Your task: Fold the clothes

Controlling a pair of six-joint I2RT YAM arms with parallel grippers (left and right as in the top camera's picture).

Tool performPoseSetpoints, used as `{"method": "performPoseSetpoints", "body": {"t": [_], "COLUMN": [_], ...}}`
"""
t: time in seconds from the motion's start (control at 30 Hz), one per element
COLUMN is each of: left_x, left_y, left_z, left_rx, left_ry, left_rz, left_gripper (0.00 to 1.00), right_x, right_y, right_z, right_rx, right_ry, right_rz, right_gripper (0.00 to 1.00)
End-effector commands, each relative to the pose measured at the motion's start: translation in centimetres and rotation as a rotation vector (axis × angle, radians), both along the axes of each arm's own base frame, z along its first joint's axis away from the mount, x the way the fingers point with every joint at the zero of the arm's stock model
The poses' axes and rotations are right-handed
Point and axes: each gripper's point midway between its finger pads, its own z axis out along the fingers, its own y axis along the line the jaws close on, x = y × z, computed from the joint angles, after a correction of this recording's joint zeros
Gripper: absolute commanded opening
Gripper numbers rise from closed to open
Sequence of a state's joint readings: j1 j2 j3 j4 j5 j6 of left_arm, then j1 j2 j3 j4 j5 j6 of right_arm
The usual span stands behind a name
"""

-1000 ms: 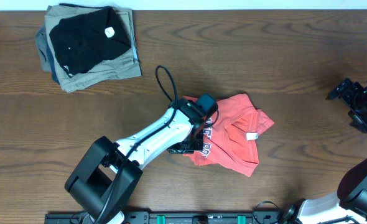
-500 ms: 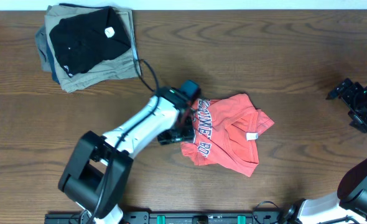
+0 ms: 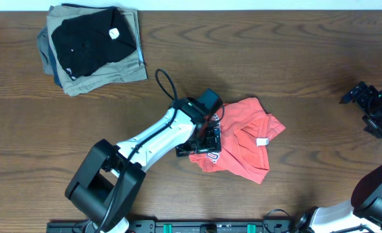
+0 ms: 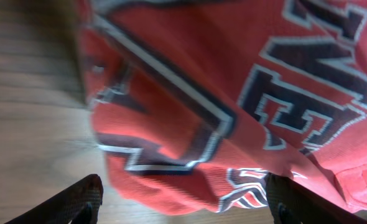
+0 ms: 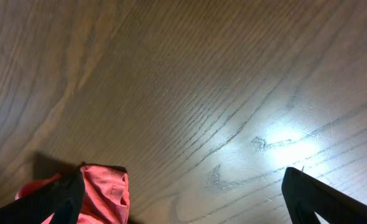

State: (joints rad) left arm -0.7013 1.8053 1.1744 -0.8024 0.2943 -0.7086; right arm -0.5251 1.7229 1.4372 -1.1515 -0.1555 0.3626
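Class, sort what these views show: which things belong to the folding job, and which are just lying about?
Job in hand:
red-orange T-shirt, crumpled
left pincer, open over it

Lying about:
black folded garment
khaki garment beneath it
blue garment in the same stack

Shirt (image 3: 246, 142) lies on the table (image 3: 294, 58), just right of frame centre; left gripper (image 3: 204, 140) sits over its left edge, arm running off to lower left; stack of folded garments (image 3: 94, 48) in upper left corner, well apart; right gripper (image 3: 371, 107) at far right edge, well apart from shirt.
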Motion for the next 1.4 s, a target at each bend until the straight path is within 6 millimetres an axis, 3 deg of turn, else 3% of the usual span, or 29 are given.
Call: {"method": "performPoseSetpoints", "body": {"t": [0.0, 0.3, 0.37, 0.43, 0.47, 0.63, 0.87, 1.23, 1.27, 1.3, 1.37], "left_x": [-0.5, -1.5, -1.7, -1.7, -1.7, -2.1, -3.4, -8.0, -8.4, -8.8, -9.5], "left_y": [0.6, 2.3, 2.4, 2.5, 2.5, 2.8, 3.3, 5.5, 5.7, 6.0, 6.8], "left_z": [-1.0, -2.2, -2.2, -2.2, -2.2, -1.8, 0.6, 1.5, 1.6, 1.7, 2.1], "left_rx": [0.022, 0.09, 0.095, 0.097, 0.097, 0.108, 0.123, 0.311, 0.324, 0.336, 0.364], "left_ry": [0.029, 0.044, 0.05, 0.052, 0.052, 0.064, 0.062, 0.125, 0.136, 0.15, 0.182], "left_rz": [0.031, 0.03, 0.029, 0.029, 0.029, 0.01, -0.013, -0.085, -0.092, -0.105, -0.134], "left_gripper": [0.76, 0.46, 0.34, 0.08, 0.06, 0.06, 0.06, 0.06, 0.14, 0.31, 0.35], "right_x": [0.0, 0.0, 0.0, 0.0, 0.0, 0.0, 0.0, 0.0, 0.0, 0.0, 0.0], "right_y": [-0.5, -0.5, -0.5, -0.5, -0.5, -0.5, -0.5, -0.5, -0.5, -0.5, -0.5], "right_z": [0.9, 0.9, 0.9, 0.9, 0.9, 0.9, 0.9, 0.9, 0.9, 0.9, 0.9], "right_rx": [-0.023, -0.023, -0.023, -0.024, -0.023, -0.023, -0.023, -0.023, -0.023, -0.023, -0.023], "right_ry": [-0.02, -0.02, -0.02, -0.02, -0.02, -0.02, -0.02, -0.02, -0.02, -0.02, -0.02], "right_rz": [-0.009, -0.009, -0.009, -0.009, -0.009, -0.009, -0.009, -0.009, -0.009, -0.009, -0.009], "right_gripper": [0.99, 0.99, 0.99, 0.99, 0.99, 0.99, 0.99, 0.99, 0.99, 0.99, 0.99]}}
